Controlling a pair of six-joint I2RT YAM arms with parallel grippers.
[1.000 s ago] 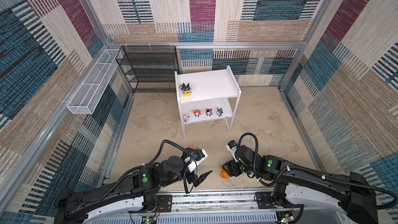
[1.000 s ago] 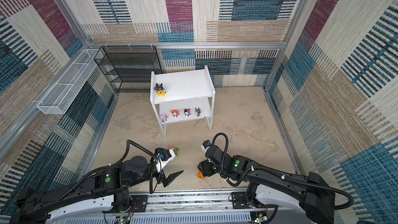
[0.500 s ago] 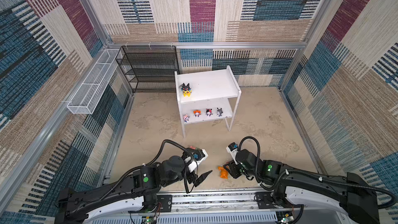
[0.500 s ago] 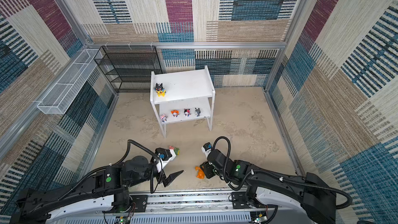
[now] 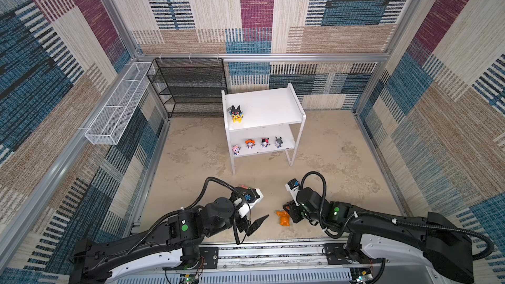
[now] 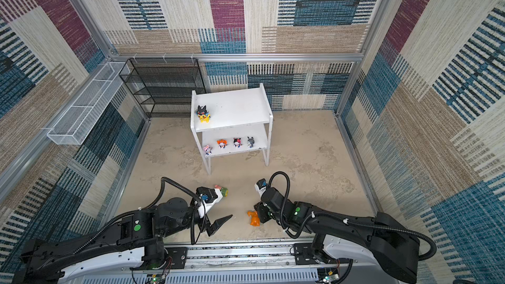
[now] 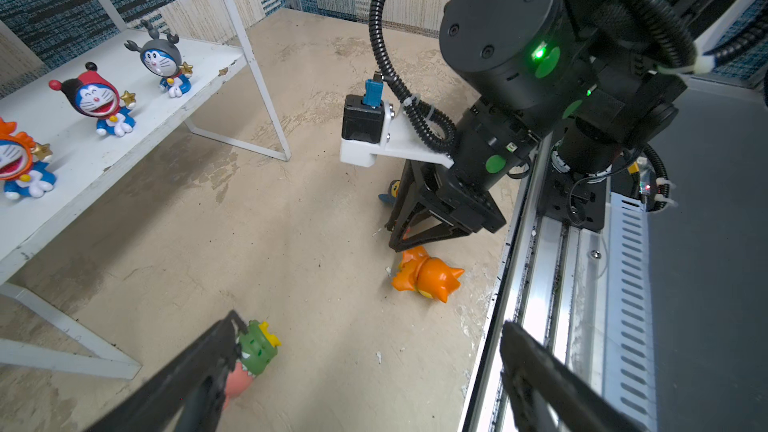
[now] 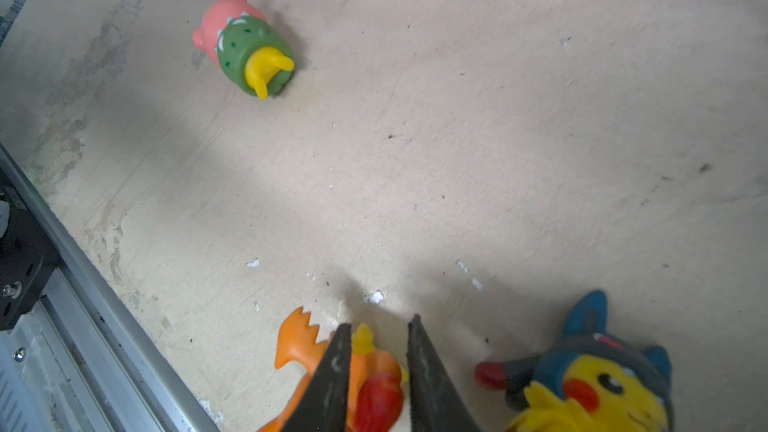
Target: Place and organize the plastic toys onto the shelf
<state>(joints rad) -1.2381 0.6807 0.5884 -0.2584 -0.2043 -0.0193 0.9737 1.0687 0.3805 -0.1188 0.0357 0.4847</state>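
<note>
- Orange toy (image 7: 428, 280) lies on its side on the desk (image 5: 341, 165), close to the front rail (image 5: 273, 252) and well apart from the shelf (image 5: 269, 107). It has not been lifted.
- Right fingers (image 8: 334, 371) stood wide a second ago and have drawn in to a narrow gap. Their wrist view shows part of the orange toy between them. They seem to pinch a thin part near the tips, not the body. The toy sits in much the same spot as before.
- Picking up this toy looks to be at the grasp stage, with the lift and the carry to the shelf still to do. Held by so little, the toy may swing or slip on the way up.
- Blue-hooded toy (image 8: 594, 380) lies just beside the right fingers and is not held. The pink-and-green toy (image 8: 245, 47) lies on its side farther off, nearer the left arm (image 5: 153, 239).
- Black-hooded toy (image 5: 236, 113) stands on the shelf's top board near its left edge, and the four tiny toys (image 5: 264, 142) stand in a row on the lower board. That leaves three toys on the desk to place.
- Right arm (image 5: 382, 222) stretches low from the front rail toward the middle, with its wrist tipped down so the fingers meet the desk at the orange toy.
- Left arm is folded low by the rail and has not moved. The left fingers (image 7: 195, 367) are spread wide and hold nothing. They point toward the middle, and in the left wrist view one of them overlaps the pink-and-green toy.
</note>
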